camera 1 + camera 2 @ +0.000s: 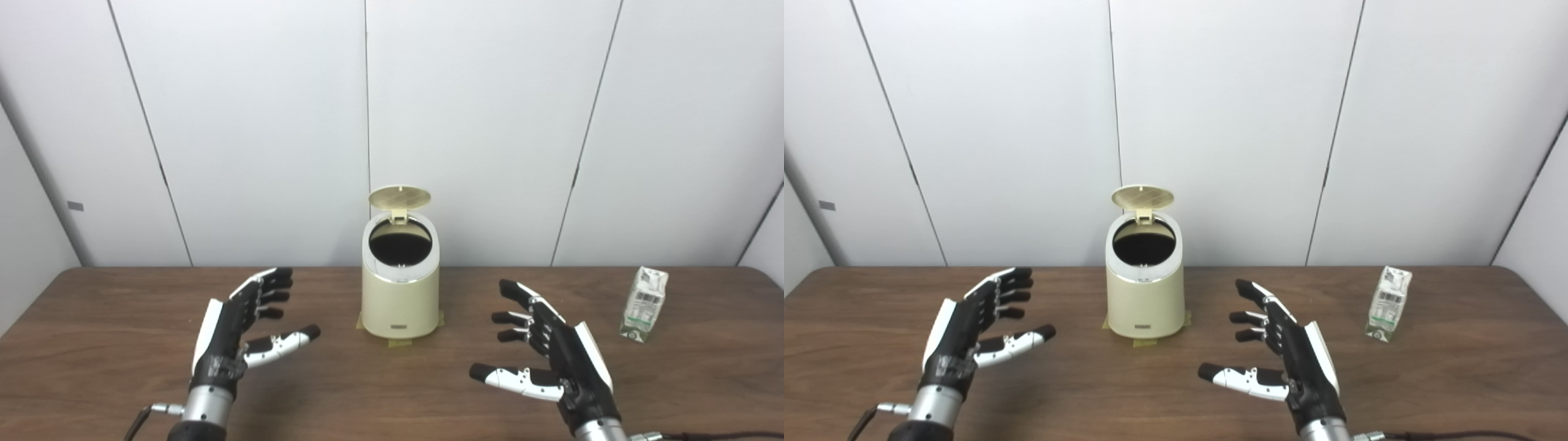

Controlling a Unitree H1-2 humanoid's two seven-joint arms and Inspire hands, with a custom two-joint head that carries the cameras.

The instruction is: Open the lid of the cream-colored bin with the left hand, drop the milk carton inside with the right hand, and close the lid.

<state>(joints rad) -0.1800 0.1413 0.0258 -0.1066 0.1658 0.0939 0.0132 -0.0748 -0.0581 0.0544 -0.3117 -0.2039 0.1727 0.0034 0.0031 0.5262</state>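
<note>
The cream-colored bin [400, 294] stands at the middle of the table near the wall. Its round lid [399, 198] is up and tilted back, and the dark inside shows. The milk carton [644, 303], white with green print, stands upright at the far right of the table. My left hand [242, 331] is open and empty, low over the table to the left of the bin. My right hand [551, 355] is open and empty, to the right of the bin and well left of the carton. Neither hand touches anything.
The bin stands on strips of yellow tape [398, 340] stuck to the brown wooden table [392, 392]. A white panelled wall [478, 122] rises right behind the table. A black cable [723, 436] runs from my right wrist.
</note>
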